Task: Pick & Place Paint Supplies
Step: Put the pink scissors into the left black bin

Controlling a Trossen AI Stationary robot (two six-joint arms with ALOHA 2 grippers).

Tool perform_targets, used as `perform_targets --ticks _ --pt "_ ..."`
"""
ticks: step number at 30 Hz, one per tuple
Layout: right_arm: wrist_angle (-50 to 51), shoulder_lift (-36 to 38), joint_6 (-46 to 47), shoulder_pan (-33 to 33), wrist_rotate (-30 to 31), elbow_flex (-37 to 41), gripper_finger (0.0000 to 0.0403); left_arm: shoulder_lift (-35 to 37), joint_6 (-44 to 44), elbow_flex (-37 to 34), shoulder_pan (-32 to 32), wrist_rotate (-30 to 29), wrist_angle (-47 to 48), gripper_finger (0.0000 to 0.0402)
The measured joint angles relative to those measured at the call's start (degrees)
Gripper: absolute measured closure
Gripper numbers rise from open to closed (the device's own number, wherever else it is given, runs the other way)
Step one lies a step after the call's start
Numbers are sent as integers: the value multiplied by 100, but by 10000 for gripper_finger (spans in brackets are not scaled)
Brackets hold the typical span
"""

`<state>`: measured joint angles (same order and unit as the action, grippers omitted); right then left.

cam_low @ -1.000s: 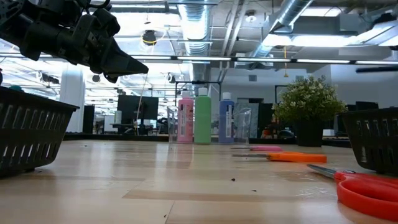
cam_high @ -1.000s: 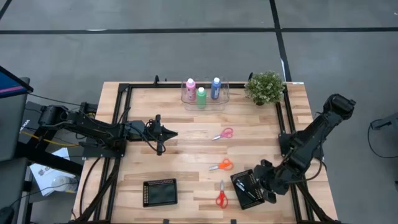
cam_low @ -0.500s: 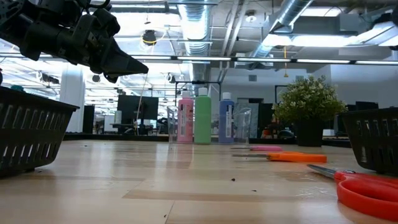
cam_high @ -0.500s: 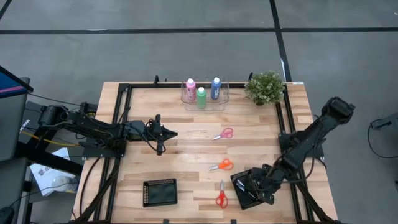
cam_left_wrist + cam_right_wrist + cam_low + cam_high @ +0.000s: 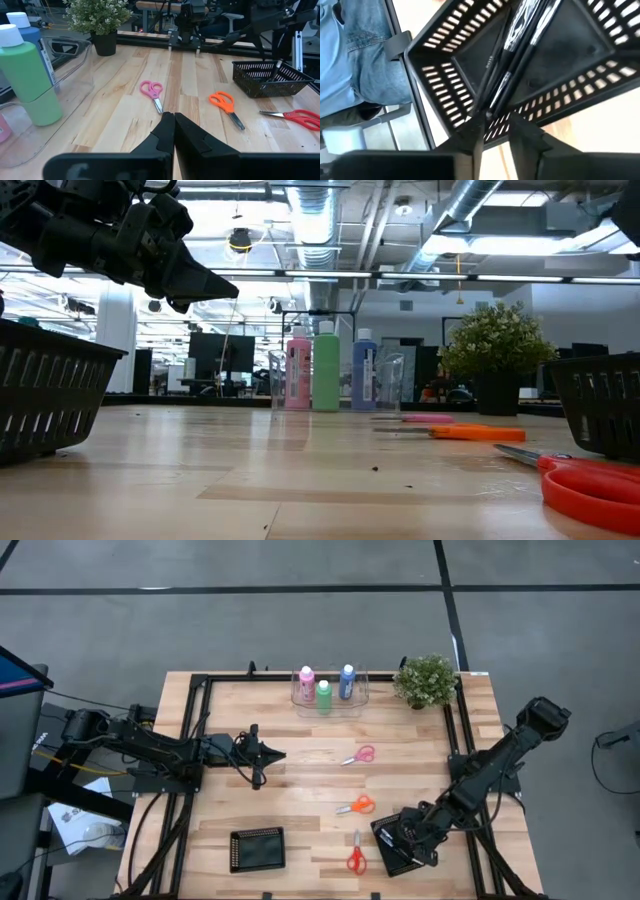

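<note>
The right gripper (image 5: pixel 492 131) sits at the black basket (image 5: pixel 400 840) lower right on the counter, jaws slightly apart around the brushes (image 5: pixel 512 65), so it looks like a brush pick. Next it needs to clamp and lift. The left gripper (image 5: pixel 272 755) waits mid-left, jaws together; the bottles (image 5: pixel 324 688) stand at top center.

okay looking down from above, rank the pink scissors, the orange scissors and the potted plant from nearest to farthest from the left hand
From the left hand:
1. Pink scissors, mid-table, straight across.
2. Orange scissors, toward the front edge.
3. Potted plant, far right corner.
</note>
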<state>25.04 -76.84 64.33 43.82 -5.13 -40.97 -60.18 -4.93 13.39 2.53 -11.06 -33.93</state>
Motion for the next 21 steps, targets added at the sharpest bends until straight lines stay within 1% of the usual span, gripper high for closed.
perform_targets --ticks 5,10,15,18,21 --pt "-5 0 -361 -146 150 -13 271 0 0 0 1 1 0 402" --pt "120 2 -1107 -436 534 -223 229 0 3 0 0 -1 0 402" --pt "584 4 -2223 -818 1119 -606 214 0 9 0 1 -1 -5 402" --pt "924 7 -3027 -1092 1756 -779 215 0 11 0 1 0 -66 402" --pt "1062 7 -3784 -1483 2424 -760 219 0 13 0 1 -1 -85 402"
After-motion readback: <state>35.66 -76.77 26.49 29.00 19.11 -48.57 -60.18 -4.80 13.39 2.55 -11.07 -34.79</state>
